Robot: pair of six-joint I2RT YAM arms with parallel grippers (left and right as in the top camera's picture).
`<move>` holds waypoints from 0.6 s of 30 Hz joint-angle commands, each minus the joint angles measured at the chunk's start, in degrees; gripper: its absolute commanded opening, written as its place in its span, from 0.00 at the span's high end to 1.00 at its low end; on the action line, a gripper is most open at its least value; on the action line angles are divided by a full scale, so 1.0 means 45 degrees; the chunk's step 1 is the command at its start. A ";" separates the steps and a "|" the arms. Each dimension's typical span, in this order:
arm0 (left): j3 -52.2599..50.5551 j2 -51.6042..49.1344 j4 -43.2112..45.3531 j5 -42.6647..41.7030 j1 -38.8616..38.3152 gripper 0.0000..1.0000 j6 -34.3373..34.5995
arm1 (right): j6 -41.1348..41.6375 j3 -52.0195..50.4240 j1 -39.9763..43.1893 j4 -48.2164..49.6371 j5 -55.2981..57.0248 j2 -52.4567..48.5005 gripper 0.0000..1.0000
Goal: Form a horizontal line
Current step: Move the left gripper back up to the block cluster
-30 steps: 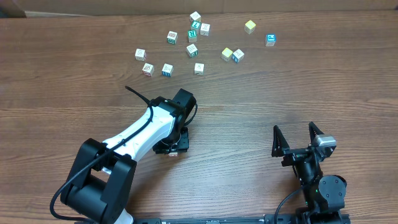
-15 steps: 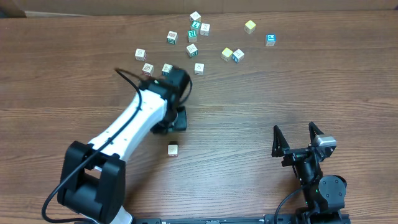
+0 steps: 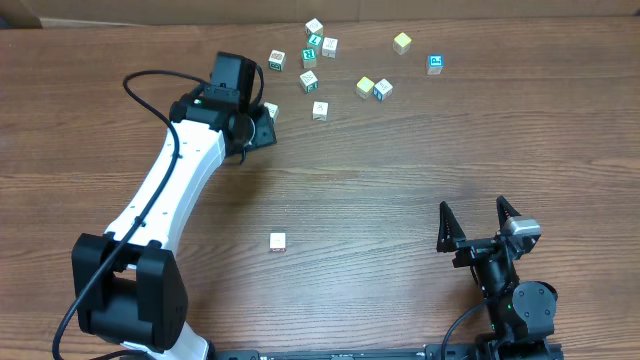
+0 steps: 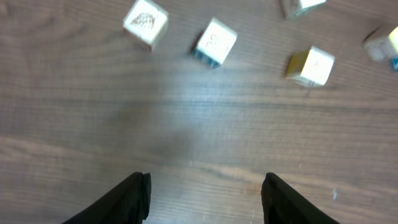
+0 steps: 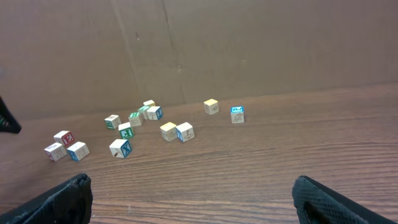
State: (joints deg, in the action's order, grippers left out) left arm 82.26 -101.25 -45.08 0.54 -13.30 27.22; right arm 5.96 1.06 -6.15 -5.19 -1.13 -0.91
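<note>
No row of touching cubes shows; the horizontal line is not in view. One small whitish cube point(image 3: 277, 241) lies alone on the table near the front middle. My left gripper point(image 3: 258, 128) is open and empty at the near left edge of the scattered letter cubes. In the left wrist view its fingers point(image 4: 205, 194) hang over bare wood, with a whitish cube point(image 4: 145, 23), a blue-sided cube point(image 4: 215, 42) and a yellow-sided cube point(image 4: 311, 65) ahead of them. My right gripper point(image 3: 480, 222) is open and empty at the front right; the right wrist view point(image 5: 193, 199) shows it too.
Several loose letter cubes are scattered at the back of the wooden table, among them a green-faced one point(image 3: 277, 60), a cream-yellow one point(image 3: 402, 42), a blue-faced one point(image 3: 435, 64) and a touching pair point(image 3: 374, 88). A cardboard wall point(image 5: 249, 43) stands behind them.
My left arm has swung from the front middle up to the back left, to the scattered cubes. The single whitish cube it was over now lies uncovered on the table. The right arm has not moved.
</note>
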 commanded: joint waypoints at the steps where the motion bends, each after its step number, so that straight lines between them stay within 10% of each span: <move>1: 0.0257 0.0165 0.1025 0.0350 0.0044 0.44 -0.0437 | -0.0097 -0.0131 -0.0044 0.0078 0.0029 0.0068 0.00; 18: 0.0253 -0.2399 0.4716 0.2691 0.0112 0.31 -0.3580 | -0.0097 -0.0131 -0.0044 0.0078 0.0029 0.0068 0.00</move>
State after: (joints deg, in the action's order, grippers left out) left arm 82.56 -108.12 -26.20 11.31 -13.13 18.26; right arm 5.91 1.06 -6.15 -5.15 -1.08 -0.91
